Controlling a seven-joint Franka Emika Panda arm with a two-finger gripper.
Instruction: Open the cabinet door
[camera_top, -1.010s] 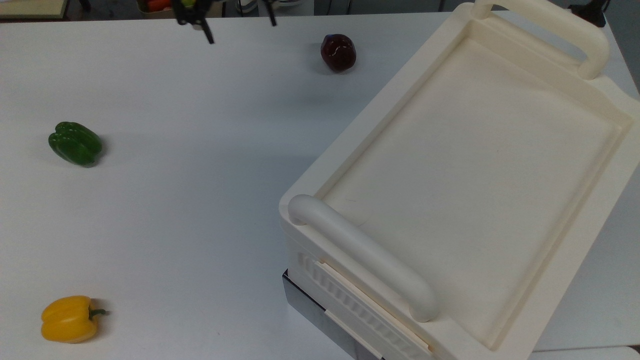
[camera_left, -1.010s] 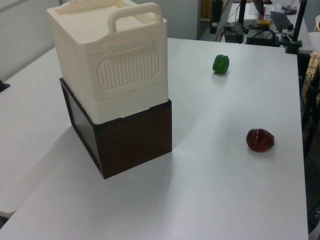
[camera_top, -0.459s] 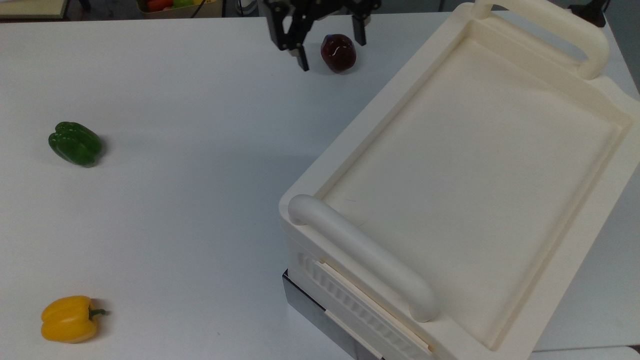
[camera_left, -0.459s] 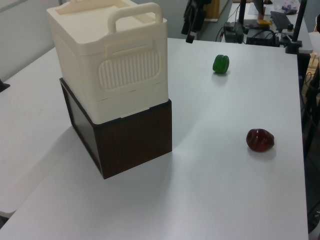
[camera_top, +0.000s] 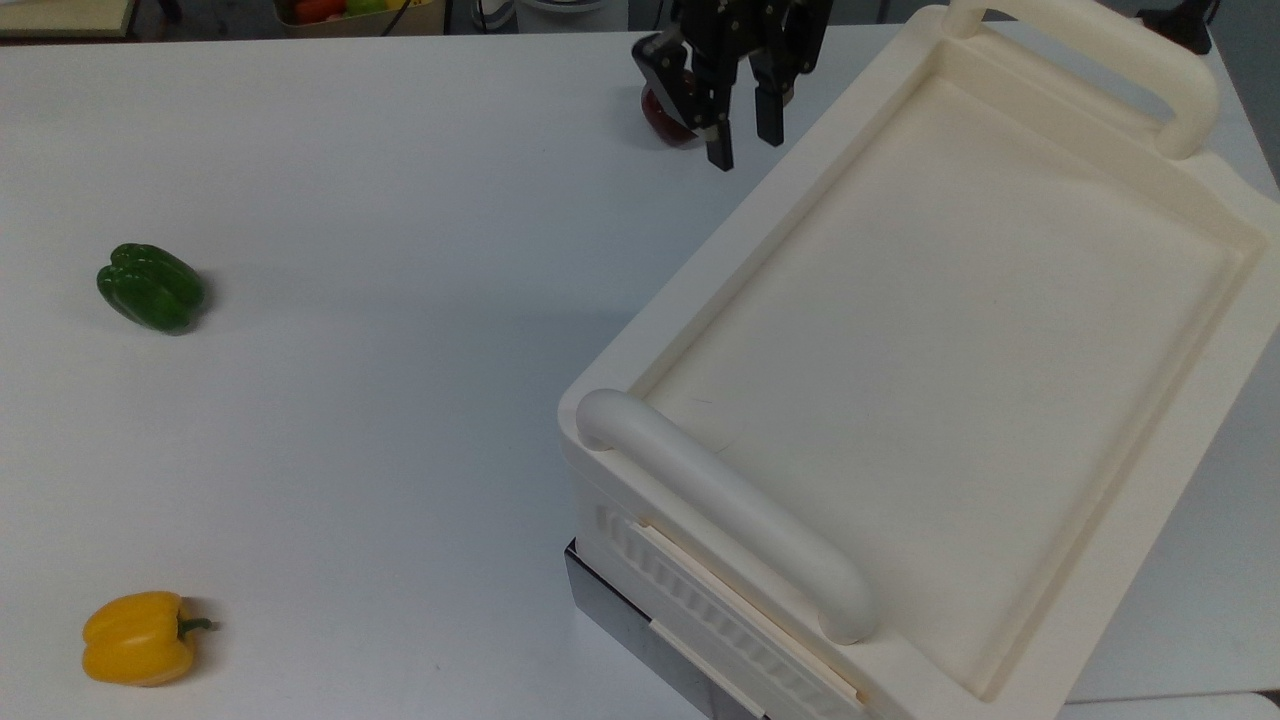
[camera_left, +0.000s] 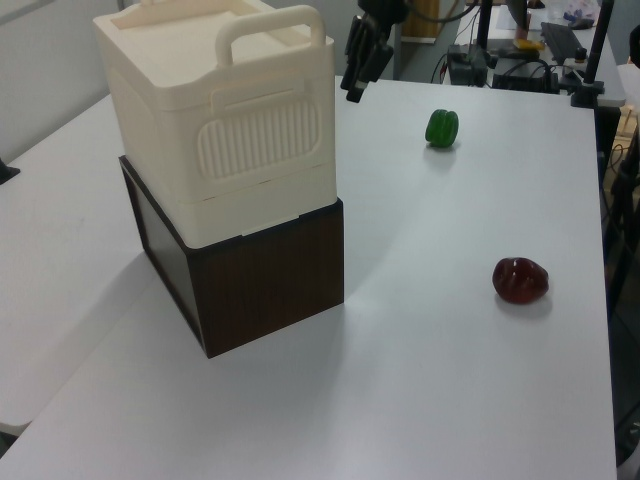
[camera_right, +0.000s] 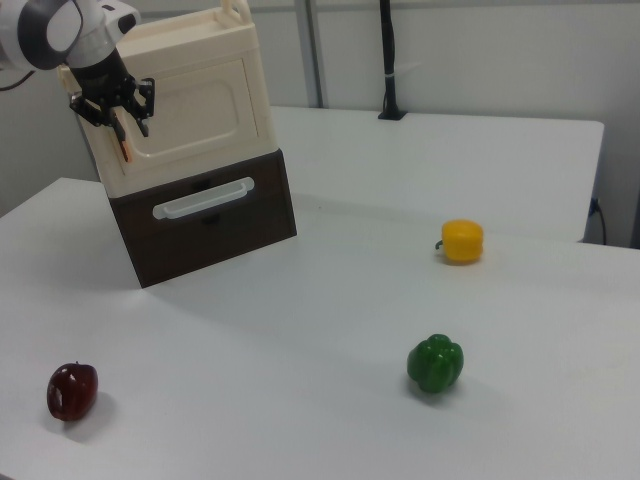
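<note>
— Trouble ahead?
— Could miss the small copper handle (camera_right: 124, 149) and bump the cabinet (camera_right: 180, 40) instead.
— Why?
— Thin little handle, easy to slip off. Could also shove the whole cabinet crooked on the dark box (camera_right: 215, 225) under it, if pushed or pulled too hard.
— And the gripper (camera_right: 127, 122)?
— Fingers apart, with a middling gap. Holding nothing.
— Where?
— Up high, right beside the cabinet door (camera_right: 200, 100), at the door's edge on the right view's left. Just above the handle. Very near, maybe touching, hard to tell.
— And the door?
— Shut flat against the cabinet's side, above the dark box's drawer. Not opened yet.
</note>
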